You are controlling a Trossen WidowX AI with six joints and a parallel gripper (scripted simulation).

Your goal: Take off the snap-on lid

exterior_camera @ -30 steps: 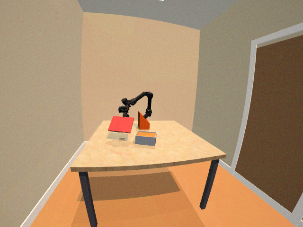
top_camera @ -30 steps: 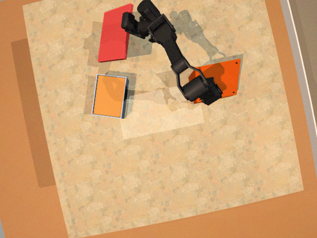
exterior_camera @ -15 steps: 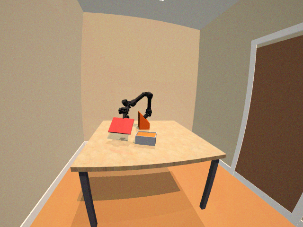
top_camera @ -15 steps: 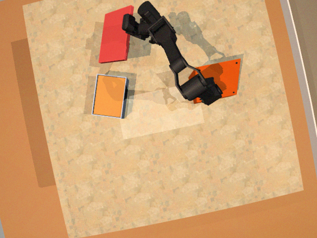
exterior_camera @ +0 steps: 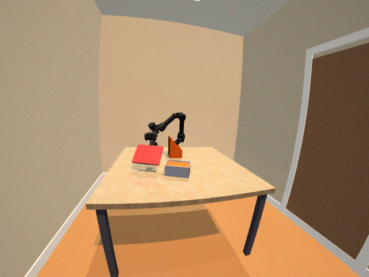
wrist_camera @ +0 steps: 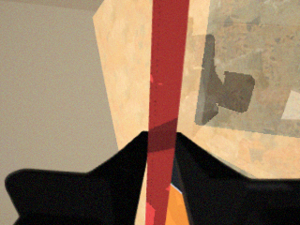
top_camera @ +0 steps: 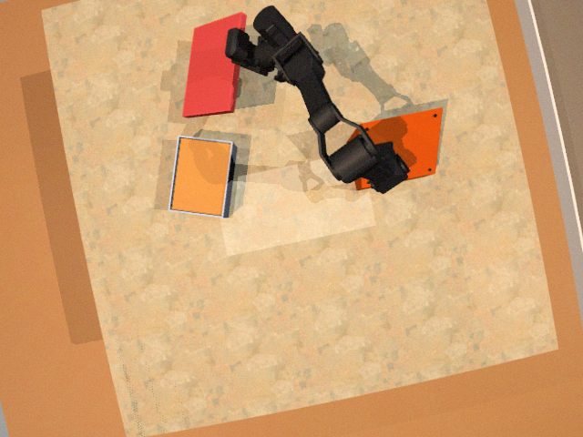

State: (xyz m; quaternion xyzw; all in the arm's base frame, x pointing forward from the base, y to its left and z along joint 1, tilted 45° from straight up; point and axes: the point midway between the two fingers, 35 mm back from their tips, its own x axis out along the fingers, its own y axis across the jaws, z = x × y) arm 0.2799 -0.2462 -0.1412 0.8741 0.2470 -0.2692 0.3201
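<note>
The red lid (top_camera: 211, 70) (exterior_camera: 147, 154) (wrist_camera: 169, 70) is off the box and in the air above the table, over its own shadow. It is tilted, with its smooth face up and, in the exterior view, its near edge lower. My gripper (wrist_camera: 162, 136) is shut on the lid's edge, which runs between the fingers as a red strip in the wrist view. The fingertips are hard to make out in the top and exterior views. The grey-blue storage box (top_camera: 228, 199) (exterior_camera: 177, 171) stands open and upright on the table, its inside orange. The lid is clear of it, to its left in the exterior view.
An orange wedge-shaped block with dark dots (top_camera: 425, 146) (exterior_camera: 174, 151) stands near the arm's base, partly under the arm in the top view. The table (top_camera: 329, 305) (exterior_camera: 214, 184) has its back edge beyond the lid in the exterior view.
</note>
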